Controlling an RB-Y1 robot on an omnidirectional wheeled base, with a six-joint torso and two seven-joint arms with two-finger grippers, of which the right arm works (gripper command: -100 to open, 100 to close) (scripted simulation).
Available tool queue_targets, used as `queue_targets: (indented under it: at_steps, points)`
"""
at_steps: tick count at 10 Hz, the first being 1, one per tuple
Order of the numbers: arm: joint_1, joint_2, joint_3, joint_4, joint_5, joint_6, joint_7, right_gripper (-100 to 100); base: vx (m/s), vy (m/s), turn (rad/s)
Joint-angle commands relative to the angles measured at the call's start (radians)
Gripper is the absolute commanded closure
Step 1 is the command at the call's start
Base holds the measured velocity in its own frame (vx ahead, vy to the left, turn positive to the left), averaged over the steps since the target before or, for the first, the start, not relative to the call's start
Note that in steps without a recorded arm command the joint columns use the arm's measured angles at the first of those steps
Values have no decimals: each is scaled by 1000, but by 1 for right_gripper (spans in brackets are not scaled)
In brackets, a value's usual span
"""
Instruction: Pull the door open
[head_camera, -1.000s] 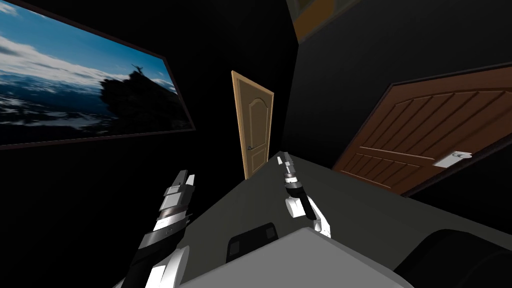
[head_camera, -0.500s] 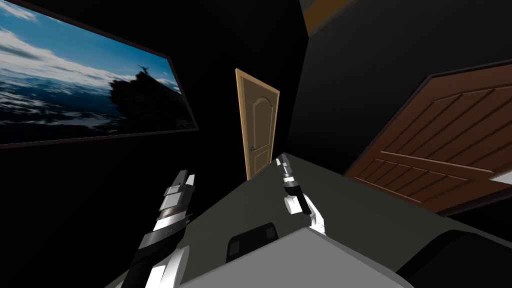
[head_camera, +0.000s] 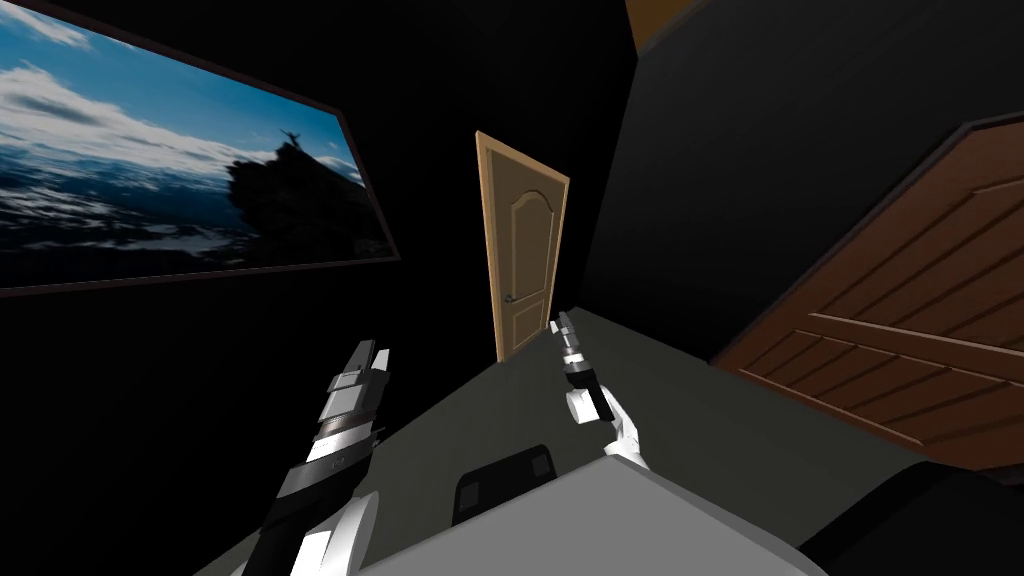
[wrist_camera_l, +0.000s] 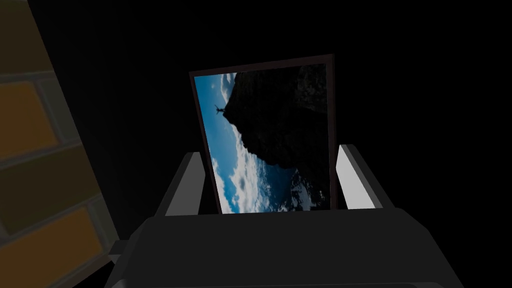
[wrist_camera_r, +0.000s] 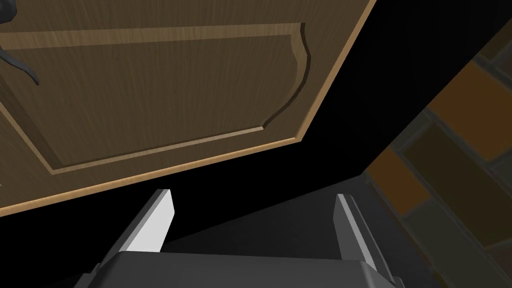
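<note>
A light tan panelled door (head_camera: 525, 258) stands at the far end of the grey floor, with a small dark lever handle (head_camera: 509, 298) on its left side. My right gripper (head_camera: 562, 325) is held out low in front of it, some way short of the door and open. In the right wrist view the door's panel (wrist_camera_r: 150, 90) and the dark handle (wrist_camera_r: 15, 60) lie beyond the open right gripper (wrist_camera_r: 250, 220), with nothing between its fingers (wrist_camera_r: 150, 225). My left gripper (head_camera: 370, 355) is raised at the left, open and empty (wrist_camera_l: 270, 180).
A dark brown panelled door (head_camera: 900, 330) fills the right side, close by. A large framed sky picture (head_camera: 150, 180) hangs on the black wall at left. Grey floor (head_camera: 680, 400) runs between me and the tan door. A dark part of my own body shows bottom right.
The whole head picture has shifted right: I have turned a little left and come nearer. The tan door looks slightly larger; the brown door's pale handle has left the picture.
</note>
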Motion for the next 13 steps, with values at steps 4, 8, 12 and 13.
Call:
queue_targets:
  at_steps: [4,8,12,13]
  points:
    - [-53,-19,-15,122,-8,-17,5,-100,61,-53,129]
    - [-100,-33,-27,229,-14,-31,10,-100,52,-60,132]
    - [-149,-46,-39,337,-20,-45,16,-100,60,-67,134]
    - [-166,-51,-43,365,-22,-50,18,-100,68,-86,156]
